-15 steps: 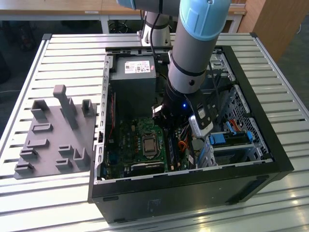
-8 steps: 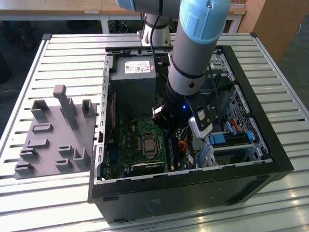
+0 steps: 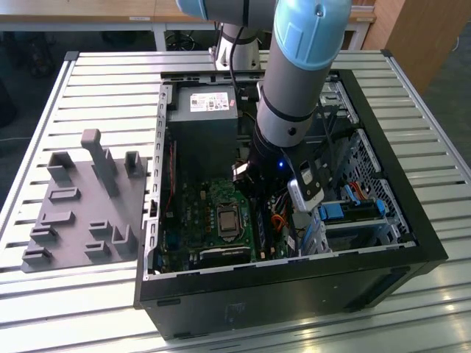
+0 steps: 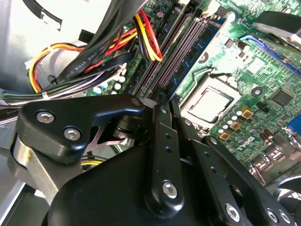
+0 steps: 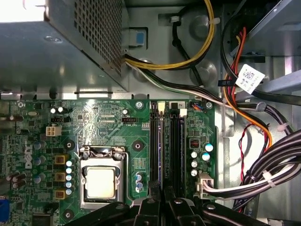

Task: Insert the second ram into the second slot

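Note:
My gripper (image 4: pixel 162 96) is deep inside the open computer case (image 3: pixel 412 235), over the memory slots beside the processor socket (image 5: pixel 100 182). Its black fingers (image 5: pixel 153 207) stand close together, shut on the near end of the second ram (image 4: pixel 186 66), a thin blue stick. The stick stands on edge in the slot (image 5: pixel 155 146) nearer the socket. A second dark slot (image 5: pixel 176 146) runs parallel beside it. In the exterior view the gripper (image 3: pixel 256 193) is low over the green motherboard (image 3: pixel 199 220), and the arm hides most of the slots.
Bundles of black, red, yellow and orange cables (image 4: pixel 70 70) run close beside the slots. The grey power supply (image 3: pixel 202 110) fills the case's far left corner. Drive bays with light-blue clips (image 3: pixel 346 209) are on the exterior view's right. A grey fixture plate (image 3: pixel 81 206) lies outside the case.

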Robot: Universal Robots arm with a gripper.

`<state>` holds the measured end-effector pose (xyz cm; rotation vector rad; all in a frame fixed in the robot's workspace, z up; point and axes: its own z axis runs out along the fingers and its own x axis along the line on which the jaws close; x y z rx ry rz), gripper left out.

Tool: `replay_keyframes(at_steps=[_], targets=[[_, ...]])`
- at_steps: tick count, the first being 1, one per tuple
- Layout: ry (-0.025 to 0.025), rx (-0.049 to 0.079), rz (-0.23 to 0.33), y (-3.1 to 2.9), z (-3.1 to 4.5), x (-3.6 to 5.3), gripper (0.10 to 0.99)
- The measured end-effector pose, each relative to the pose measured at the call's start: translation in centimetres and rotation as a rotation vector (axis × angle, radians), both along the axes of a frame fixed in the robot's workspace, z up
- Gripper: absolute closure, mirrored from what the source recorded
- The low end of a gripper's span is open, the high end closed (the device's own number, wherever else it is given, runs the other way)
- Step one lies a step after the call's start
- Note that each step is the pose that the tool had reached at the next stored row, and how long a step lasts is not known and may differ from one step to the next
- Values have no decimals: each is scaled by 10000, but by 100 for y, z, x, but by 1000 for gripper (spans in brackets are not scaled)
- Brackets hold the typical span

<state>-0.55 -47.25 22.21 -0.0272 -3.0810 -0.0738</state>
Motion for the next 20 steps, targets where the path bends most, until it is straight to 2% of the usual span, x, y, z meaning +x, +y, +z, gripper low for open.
replay_keyframes(at_steps=[8,20], targets=[[0,-2,-164,2,-45,2,949],[-1,-13,-164,2,-51,9,949]])
